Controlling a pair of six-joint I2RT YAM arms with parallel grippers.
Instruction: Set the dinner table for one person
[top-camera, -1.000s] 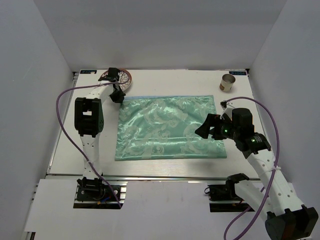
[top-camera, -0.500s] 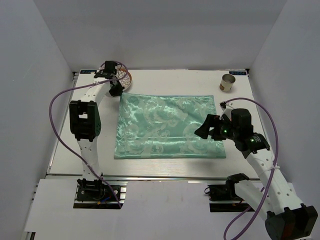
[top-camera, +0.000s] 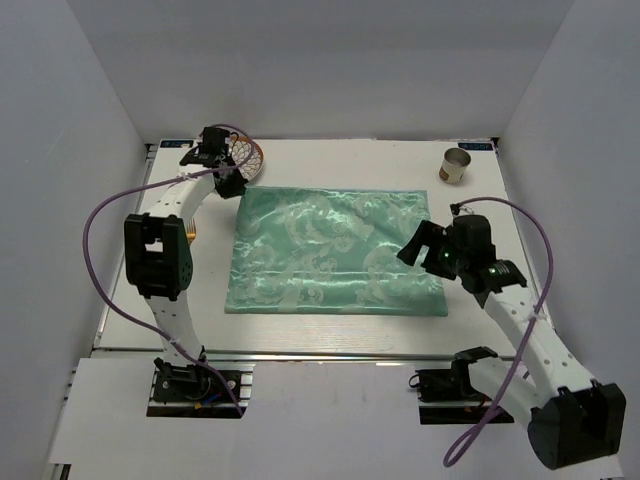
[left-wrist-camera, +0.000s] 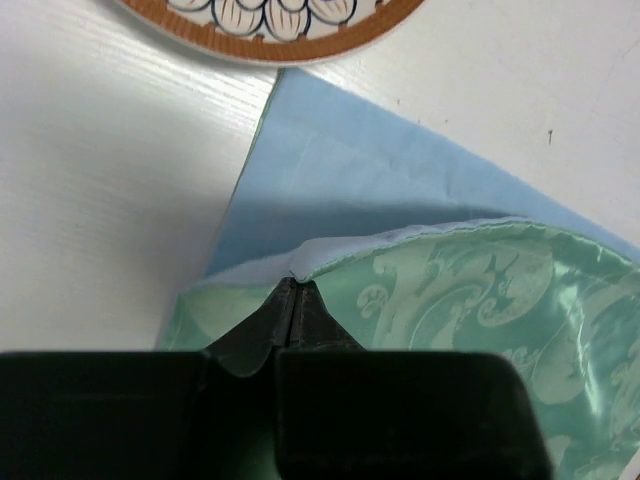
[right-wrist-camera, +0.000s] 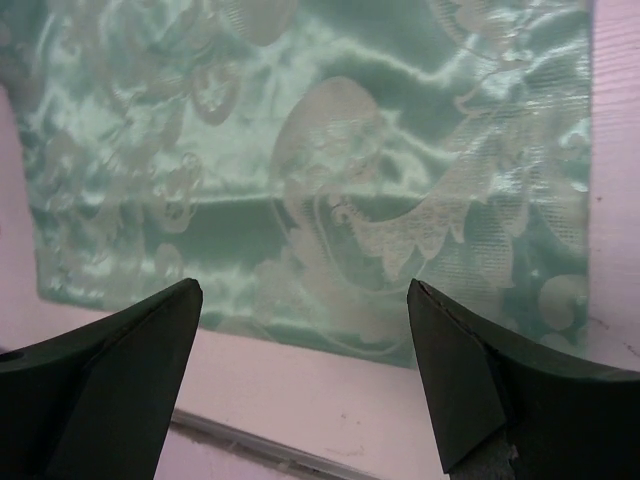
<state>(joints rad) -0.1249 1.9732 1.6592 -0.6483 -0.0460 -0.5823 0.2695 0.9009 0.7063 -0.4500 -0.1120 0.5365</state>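
Observation:
The dinner table (top-camera: 470, 300) is a white planked top. On it lies a shiny green patterned cloth (top-camera: 335, 250) with a light blue underside (left-wrist-camera: 350, 170). My left gripper (top-camera: 228, 185) is shut on the cloth's far left corner; in the left wrist view the jaws (left-wrist-camera: 295, 285) pinch the raised hem of the cloth (left-wrist-camera: 480, 290). My right gripper (top-camera: 412, 245) hangs open over the cloth's near right part. The right wrist view shows its fingers (right-wrist-camera: 305, 295) wide apart above the cloth (right-wrist-camera: 330, 150) and bare table (right-wrist-camera: 330, 400), with nothing between them.
A plate (top-camera: 250, 155) with an orange rim and petal pattern lies at the far left corner, just beyond the pinched corner (left-wrist-camera: 270, 25). A small cup (top-camera: 455, 165) stands at the far right. White walls enclose the table; a metal rail (top-camera: 330, 352) runs along its front edge.
My left gripper has closed fully on the cloth corner and drawn it slightly toward the far left, and the cloth has shifted with it. The right gripper has edged a little to the right.

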